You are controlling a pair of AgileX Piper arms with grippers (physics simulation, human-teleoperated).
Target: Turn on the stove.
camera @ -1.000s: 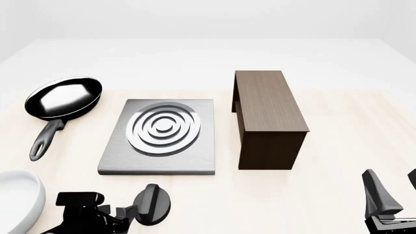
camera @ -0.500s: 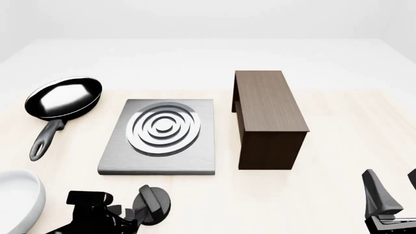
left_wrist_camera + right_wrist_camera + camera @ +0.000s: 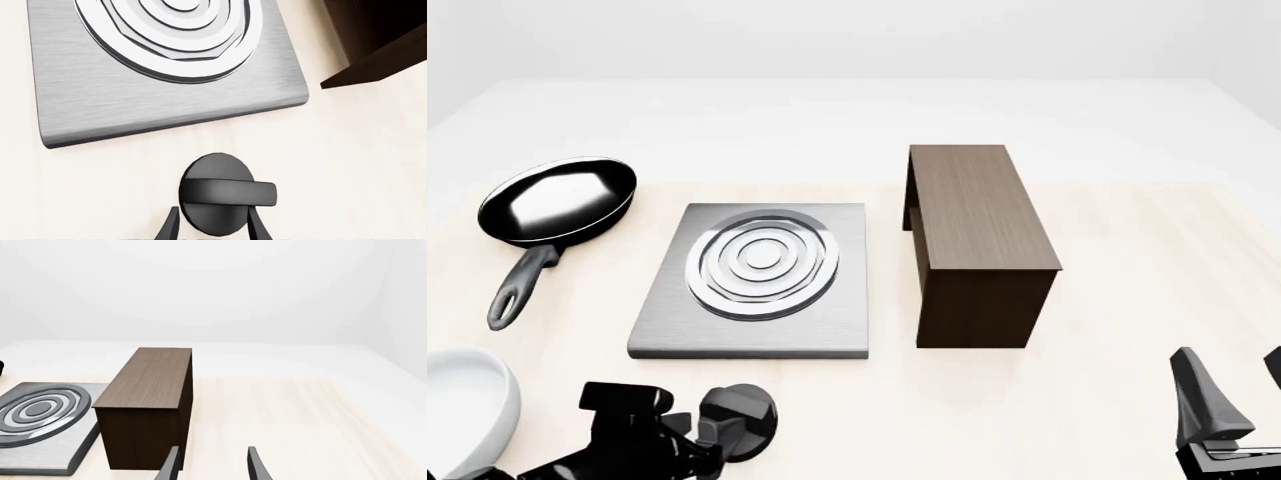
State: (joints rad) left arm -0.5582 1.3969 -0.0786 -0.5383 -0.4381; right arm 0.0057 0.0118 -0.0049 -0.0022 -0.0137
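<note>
The stove (image 3: 747, 320) is a grey metal slab with silver burner rings, lying at the table's centre-left. It also shows in the left wrist view (image 3: 167, 100). Its black round knob (image 3: 745, 418) lies on the table just in front of the slab. My left gripper (image 3: 705, 440) is at the knob from the near side. In the left wrist view its fingers (image 3: 171, 227) stand on both sides of the knob (image 3: 217, 175), open. My right gripper (image 3: 1234, 385) is open and empty at the near right. It is also open in the right wrist view (image 3: 212, 467).
A black frying pan (image 3: 558, 203) lies left of the stove, handle toward me. A dark brown wooden box (image 3: 981, 240) stands right of the stove. A white bowl (image 3: 461, 410) sits at the near left, beside my left arm.
My left wrist has rolled and shifted right, and the knob's ridge has turned with it. The right arm has not moved.
</note>
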